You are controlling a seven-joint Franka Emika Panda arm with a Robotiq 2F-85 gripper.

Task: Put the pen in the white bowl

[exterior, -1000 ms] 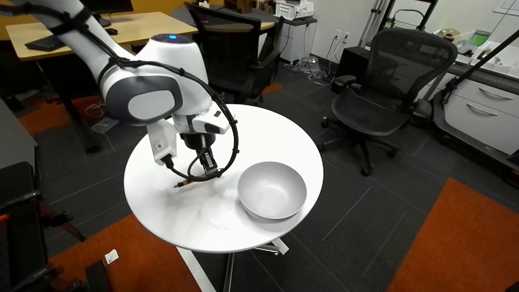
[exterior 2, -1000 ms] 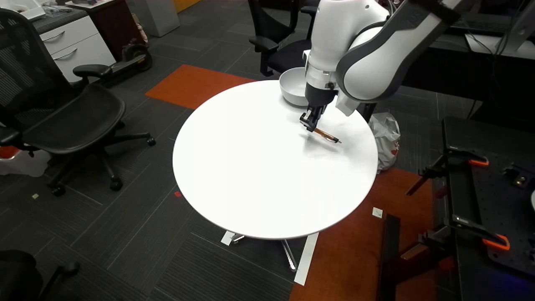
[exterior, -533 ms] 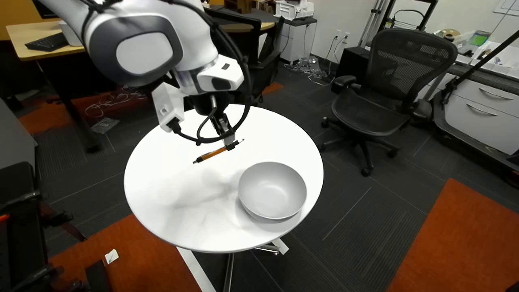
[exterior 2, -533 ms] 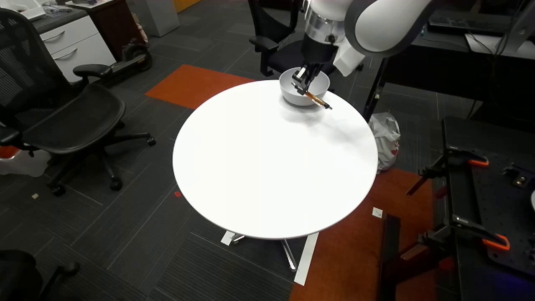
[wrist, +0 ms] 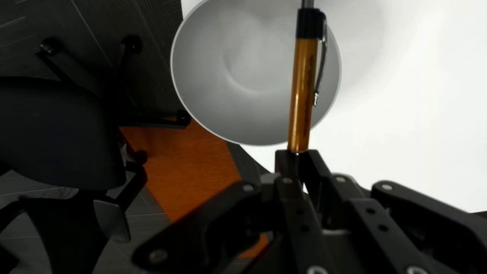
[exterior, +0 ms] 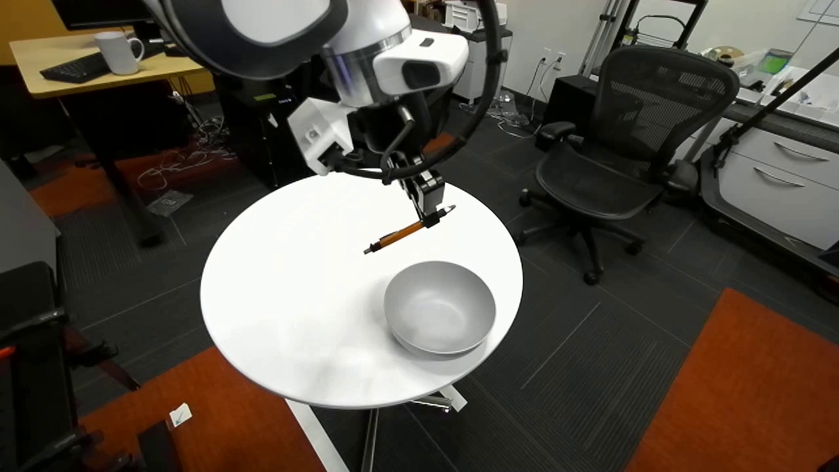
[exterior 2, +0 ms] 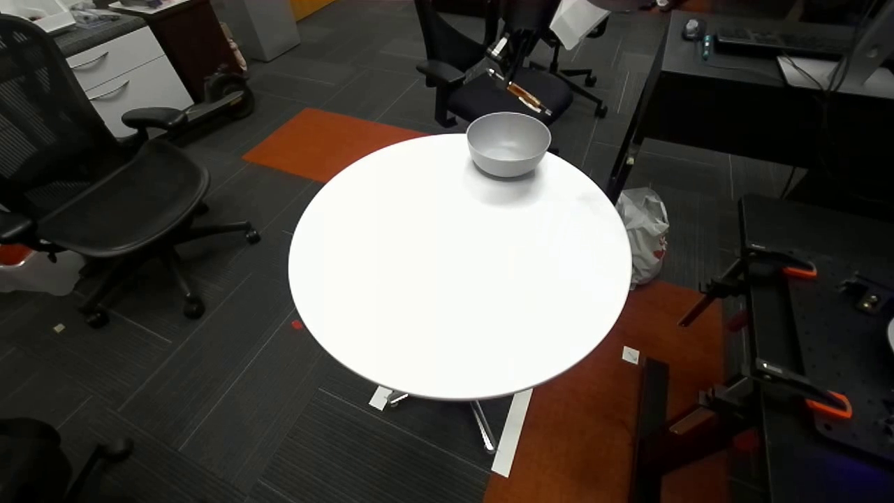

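Slim orange-brown pen with dark ends point(wrist: 302, 87): up in the air, off the round white tabletop point(exterior: 295, 262) in both exterior views, so I'm calling the pick done.
Smooth round light-grey bowl point(exterior 2: 508, 144): upper middle of the frame in an exterior view, no pen in it yet, so the drop isn't done.
Drop into the hollow: that's what's left. I figure I centre up, maybe come down a bit, let go. Hard to judge height from over here with the wrist cam.
Black two-fingered gripper point(wrist: 297, 160): jaws are pinching the pen on its dark grip, close to the silver tip, which pokes out toward the upper right in an exterior view.
Clip end: the long part sticks out of the jaws, crossing the bowl's right side to the wrist view's top edge.
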